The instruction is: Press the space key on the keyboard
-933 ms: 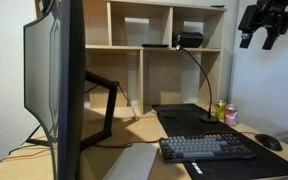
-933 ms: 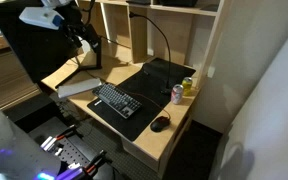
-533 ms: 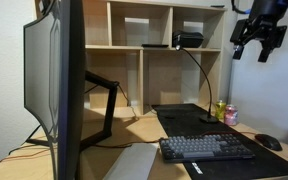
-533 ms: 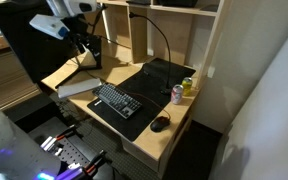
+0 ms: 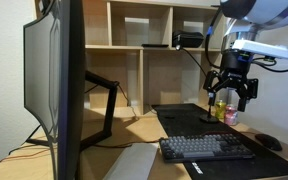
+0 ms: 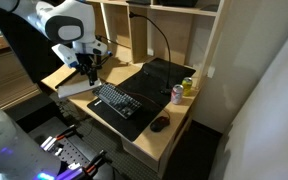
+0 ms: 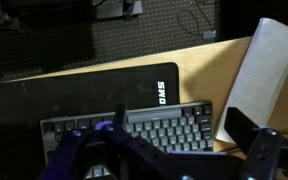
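I have the pincer (image 5: 232,95) hanging in the air above the counter (image 5: 139,130), touching nothing. Its fingers (image 7: 74,155) are spread wide, and the wrist view shows them far apart at the bottom edge.

Containers first. The wooden shelf (image 5: 142,45) at the back of the counter is split into cubbies, and one upper cubby holds a black box (image 5: 189,40). Two cans stand upright at the far edge of the mat (image 5: 189,118), a yellow can (image 5: 220,110) and a pink can (image 5: 231,116), just beside each other. I can't see into either. A thin black arc (image 5: 196,65) curves from the shelf down to the mat; it could be a cable or a lamp neck, and I can't tell which from here.

The keyboard (image 5: 206,148) lies flat on the near part of the black mat, rows of dark grey keys in a black case. In the wrist view it sits below and between the fingers (image 7: 134,130). A mouse (image 5: 269,142) rests near one end of it, apart from it. At the other end a pale grey slab (image 5: 134,162) lies on the bare wood, just beside the mat.

A big curved monitor (image 5: 54,80) on a black arm fills one side of the counter. A pale wall stands behind the shelf.
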Action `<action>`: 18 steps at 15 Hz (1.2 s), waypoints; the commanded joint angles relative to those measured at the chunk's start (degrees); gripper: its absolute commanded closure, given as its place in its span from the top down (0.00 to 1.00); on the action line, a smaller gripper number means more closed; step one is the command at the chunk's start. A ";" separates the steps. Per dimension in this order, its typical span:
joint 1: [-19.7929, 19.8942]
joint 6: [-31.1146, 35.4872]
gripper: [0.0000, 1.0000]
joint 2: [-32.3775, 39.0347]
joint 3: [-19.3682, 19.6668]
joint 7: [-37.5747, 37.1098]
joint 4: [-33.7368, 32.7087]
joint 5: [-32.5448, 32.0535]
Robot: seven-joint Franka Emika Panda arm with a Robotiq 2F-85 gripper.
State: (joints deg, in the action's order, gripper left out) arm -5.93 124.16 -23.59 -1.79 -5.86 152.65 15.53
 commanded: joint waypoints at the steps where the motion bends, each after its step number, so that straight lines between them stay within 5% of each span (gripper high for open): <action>1: 0.51 -0.15 1.00 -0.05 -0.45 0.07 -0.08 0.20; 7: 0.32 7.02 1.00 6.43 -2.07 -10.37 3.95 9.70; 14: 0.44 8.69 1.00 9.28 -2.65 -13.69 4.09 8.52; 16: 1.45 11.06 1.00 19.01 -3.85 -20.53 -0.04 6.38; 18: 0.83 10.70 1.00 24.31 -2.17 -20.77 -2.73 12.39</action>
State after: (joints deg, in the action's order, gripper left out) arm -5.73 133.33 -10.48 -4.32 -25.33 155.43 23.12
